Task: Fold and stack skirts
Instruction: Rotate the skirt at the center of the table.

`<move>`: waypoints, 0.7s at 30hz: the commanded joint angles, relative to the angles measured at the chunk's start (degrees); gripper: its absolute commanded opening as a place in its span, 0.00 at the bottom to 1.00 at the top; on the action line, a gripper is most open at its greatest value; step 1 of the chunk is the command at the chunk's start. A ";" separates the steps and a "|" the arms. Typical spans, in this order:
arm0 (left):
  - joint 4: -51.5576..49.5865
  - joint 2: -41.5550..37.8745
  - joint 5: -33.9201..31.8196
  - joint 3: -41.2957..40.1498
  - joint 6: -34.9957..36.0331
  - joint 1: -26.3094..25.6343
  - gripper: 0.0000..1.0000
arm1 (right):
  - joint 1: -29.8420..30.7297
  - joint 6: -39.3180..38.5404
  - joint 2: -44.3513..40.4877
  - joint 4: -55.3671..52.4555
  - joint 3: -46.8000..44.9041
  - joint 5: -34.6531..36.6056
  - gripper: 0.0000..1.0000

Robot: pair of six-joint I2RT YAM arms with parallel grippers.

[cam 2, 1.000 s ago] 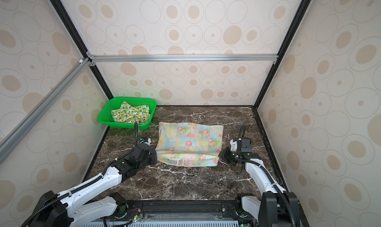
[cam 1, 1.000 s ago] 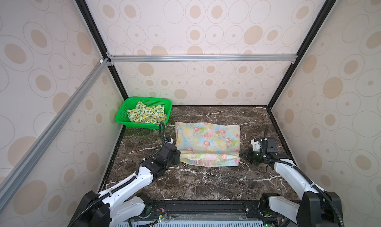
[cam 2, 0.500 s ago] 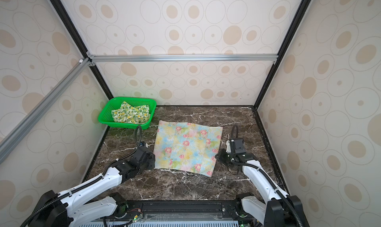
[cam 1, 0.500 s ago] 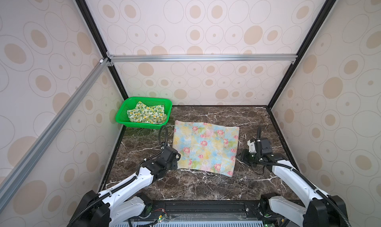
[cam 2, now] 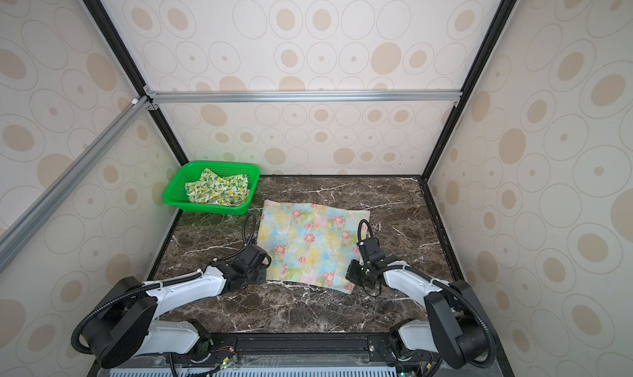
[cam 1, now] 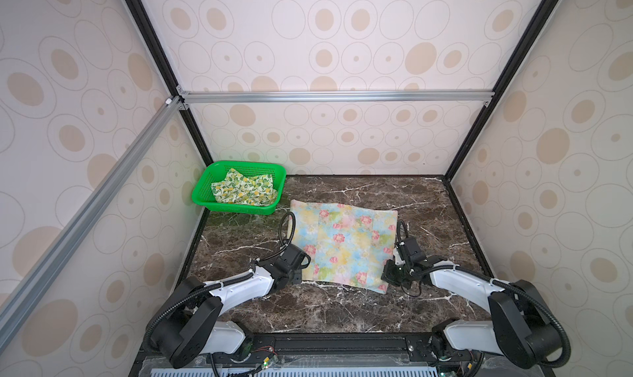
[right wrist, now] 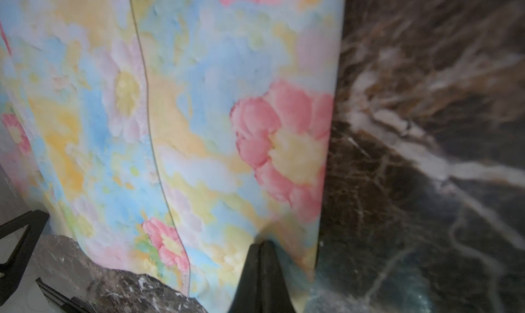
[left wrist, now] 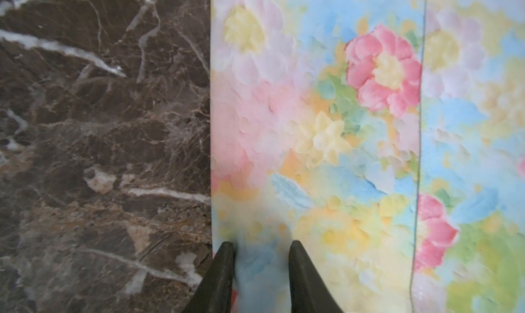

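The pastel floral skirt lies spread on the marble table, slightly askew. The lemon-print skirt is crumpled in the green basket at the back left. My left gripper is at the floral skirt's front left corner, its fingers apart over the cloth just inside the edge. My right gripper is at the front right corner, shut, and the floral skirt puckers at its tips.
The green perforated basket stands in the back left corner against the wall. Dark marble tabletop shows in front of the skirt and to its right. Patterned walls with black frame posts enclose the table on three sides.
The floral skirt's doubled near part has been drawn out toward the front and now lies spread. Both grippers moved forward with it. The left jaws have parted; the right are still shut.
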 commanded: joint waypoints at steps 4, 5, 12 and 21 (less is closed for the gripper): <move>-2.55 -1.68 -0.99 -1.38 -2.84 -3.44 0.33 | -0.40 -1.23 8.49 -5.50 5.17 10.82 0.00; -2.84 -2.06 -0.76 -1.59 -3.69 -4.55 0.33 | -0.80 -1.76 9.40 -6.19 6.17 12.36 0.00; -0.45 0.43 2.64 -1.00 -12.25 -15.33 0.33 | -7.80 -5.01 15.37 -7.31 13.55 11.46 0.00; -5.75 4.32 -1.37 11.09 -11.03 -22.08 0.36 | -3.24 -6.71 12.11 -9.15 19.92 10.43 0.00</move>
